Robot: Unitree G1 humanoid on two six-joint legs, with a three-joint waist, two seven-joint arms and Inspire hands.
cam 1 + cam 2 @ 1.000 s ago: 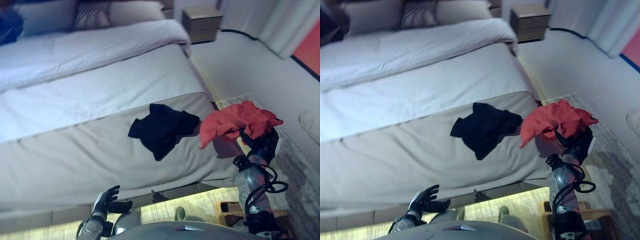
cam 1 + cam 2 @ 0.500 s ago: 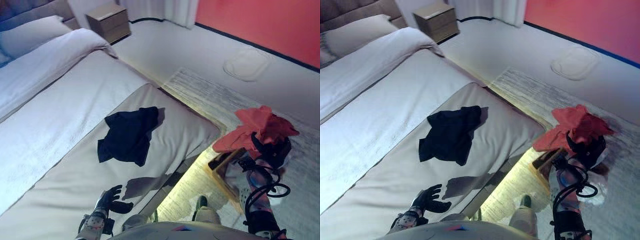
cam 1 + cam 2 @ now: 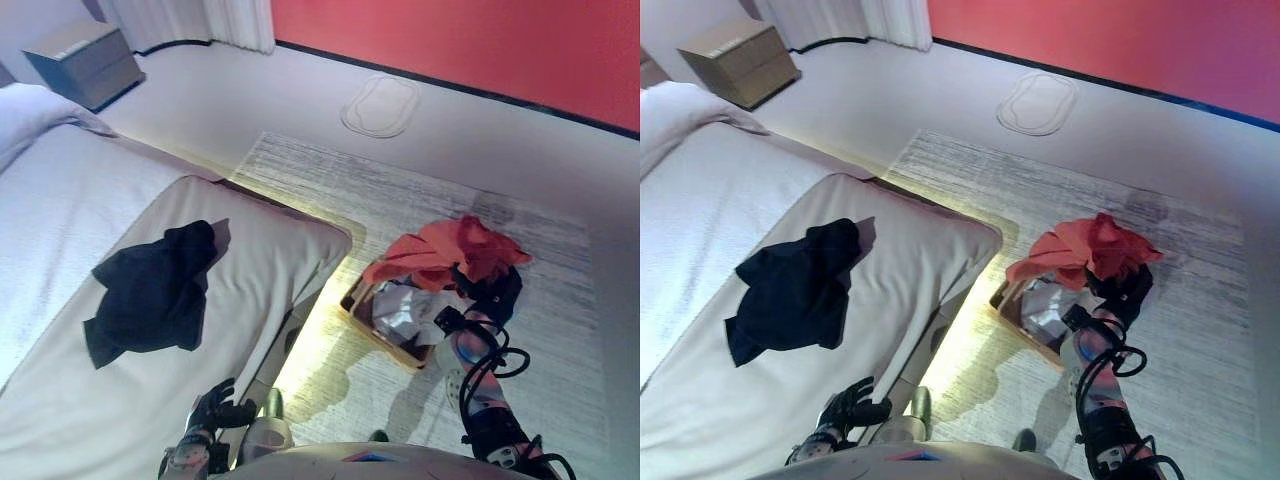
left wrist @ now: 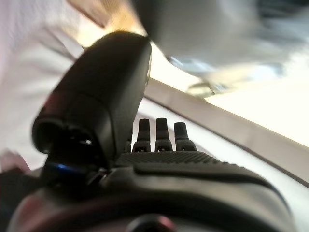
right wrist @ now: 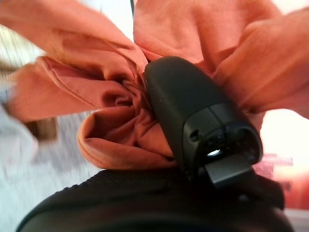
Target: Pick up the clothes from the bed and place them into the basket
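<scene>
- Left hand (image 3: 212, 408): nearest item, low at the foot of the bed (image 3: 60, 220); fingers (image 4: 164, 133) relaxed and straight, holding nothing, idle.
- Right hand (image 3: 490, 292): raised over the floor beside the bed; thumb and fingers curled into a bunch of the red garment (image 3: 445, 255), gripping it firmly.
- Red garment: gathered in the right hand's grasp, folds spilling over and around the thumb (image 5: 193, 116); it hangs above the basket (image 3: 395, 318), its loose end drooping toward the bed-side rim.
- Basket: on the rug (image 3: 420, 200) just off the bed's corner, already holding pale crumpled cloth; sits directly under and slightly bedward of the carried garment.
- Dark garment (image 3: 150, 290): lies on the bed's grey cover, well apart from both hands, not yet collected.
- Step in hand, as judged: release of the red garment into the basket. To do it well, the hand should centre over the basket's opening and come low before the fingers uncurl, so that the trailing end falls inside rather than over the rim.
</scene>
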